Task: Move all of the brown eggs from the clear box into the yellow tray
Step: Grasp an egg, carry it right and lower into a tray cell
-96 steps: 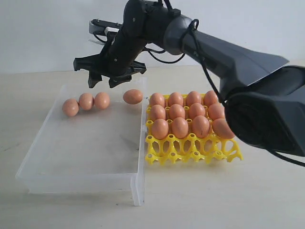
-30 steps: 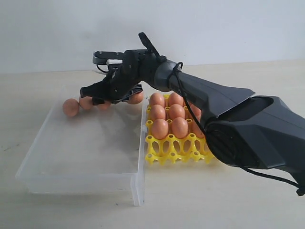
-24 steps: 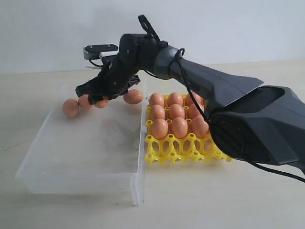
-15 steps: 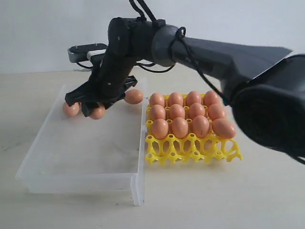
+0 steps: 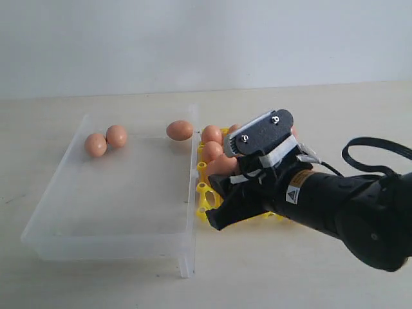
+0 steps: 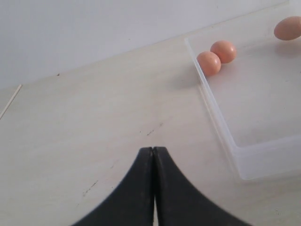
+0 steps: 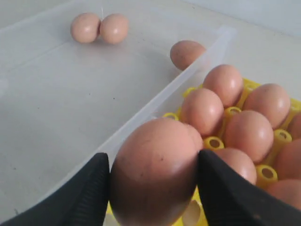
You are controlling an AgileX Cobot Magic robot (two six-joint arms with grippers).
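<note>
My right gripper [image 7: 153,183] is shut on a brown egg [image 7: 155,169], which it holds just above the near left corner of the yellow tray [image 7: 281,136], beside the clear box's wall [image 7: 188,87]. Several brown eggs [image 7: 225,82] fill tray cups. In the exterior view my right arm [image 5: 322,199] hides most of the yellow tray [image 5: 205,193]. The clear box [image 5: 109,241] holds three eggs: two touching at its far left [image 5: 95,145], one at its far right [image 5: 179,130]. My left gripper [image 6: 154,149] is shut and empty over bare table, left of the box [image 6: 254,160].
A light wooden tabletop [image 5: 77,283] lies around the box and tray, with a plain white wall [image 5: 193,38] behind. The right arm's black cable [image 5: 373,145] loops above its body on the right side.
The right gripper dropped onto the row of eggs at the box's far side, closed on one, and carried it right to the tray's near left corner. The box has one egg fewer.
</note>
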